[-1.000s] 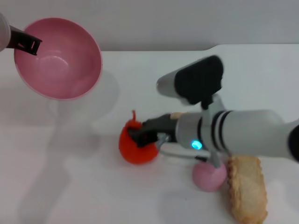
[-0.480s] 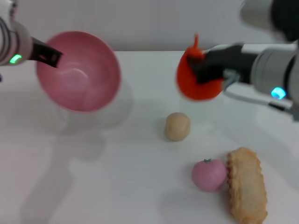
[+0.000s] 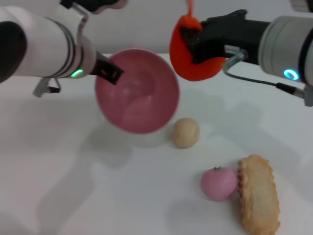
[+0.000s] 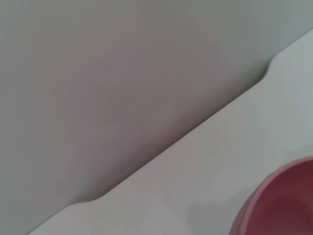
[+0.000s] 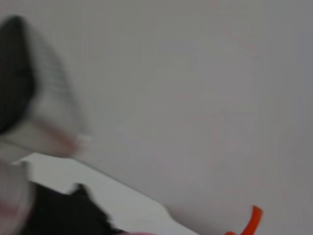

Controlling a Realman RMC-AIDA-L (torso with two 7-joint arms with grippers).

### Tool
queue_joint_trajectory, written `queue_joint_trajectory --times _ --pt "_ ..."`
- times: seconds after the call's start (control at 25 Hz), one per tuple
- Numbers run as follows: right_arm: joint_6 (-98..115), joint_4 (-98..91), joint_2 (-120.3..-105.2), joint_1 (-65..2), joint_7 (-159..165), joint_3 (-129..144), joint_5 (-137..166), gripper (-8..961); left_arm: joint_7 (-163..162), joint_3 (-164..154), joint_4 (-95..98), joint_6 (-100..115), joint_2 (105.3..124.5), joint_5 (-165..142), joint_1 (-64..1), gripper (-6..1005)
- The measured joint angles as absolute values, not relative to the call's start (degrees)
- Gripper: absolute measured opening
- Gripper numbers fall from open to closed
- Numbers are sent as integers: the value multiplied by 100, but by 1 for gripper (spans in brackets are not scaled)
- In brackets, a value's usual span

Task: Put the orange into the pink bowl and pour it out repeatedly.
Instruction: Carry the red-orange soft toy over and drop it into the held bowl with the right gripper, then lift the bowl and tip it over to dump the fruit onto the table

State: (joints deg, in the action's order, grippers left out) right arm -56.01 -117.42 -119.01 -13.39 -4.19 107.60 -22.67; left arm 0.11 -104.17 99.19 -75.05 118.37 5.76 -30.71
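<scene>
The orange [image 3: 195, 49], bright orange-red with a short stem, hangs in the air at the upper middle of the head view, with my right gripper [image 3: 191, 41] shut on it. Just left of it and lower, the pink bowl [image 3: 137, 91] is held above the table, tilted with its opening toward the camera and nothing inside. My left gripper [image 3: 111, 72] is shut on the bowl's left rim. An edge of the pink bowl [image 4: 279, 200] shows in the left wrist view. The orange's stem [image 5: 251, 221] shows in the right wrist view.
On the white table [image 3: 73, 186] lie a beige ball [image 3: 186, 132] just below the bowl's right side, a pink peach-like fruit [image 3: 218, 182] at the front right, and a tan pastry [image 3: 258, 199] beside it. A grey wall stands behind the table.
My right gripper lifted the orange off the table and carried it up and to the right. My left arm brought the bowl right and down toward the middle.
</scene>
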Motion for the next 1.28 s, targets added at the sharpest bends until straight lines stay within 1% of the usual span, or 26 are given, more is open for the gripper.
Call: queue_joint_trajectory --times 0.08,0.44,0.68,1.0,1.28 --pt "-5584 -11721 -11900 -1360 -413 10820 -2268 55 0 -10497 9790 -7362 11846 767 -3210 43" --pt "-5502 -11217 -11899 -1522 -326 10918 -2420 53 0 -10519 9762 -7228 11848 877 -3276 43" --pt "-5387 -10912 -11900 -1594 -323 10925 -2419 205 33 -10526 9770 -7204 11848 1017 -3278 43" --pt "-5370 -10976 -11900 -1539 -303 10843 -2424 388 63 -10599 9785 -7198 11847 1090 -3279 43" --pt "-5421 -10797 -11900 -1214 27 9883 -2248 526 190 -10933 9854 -7093 11835 1053 -3241 43"
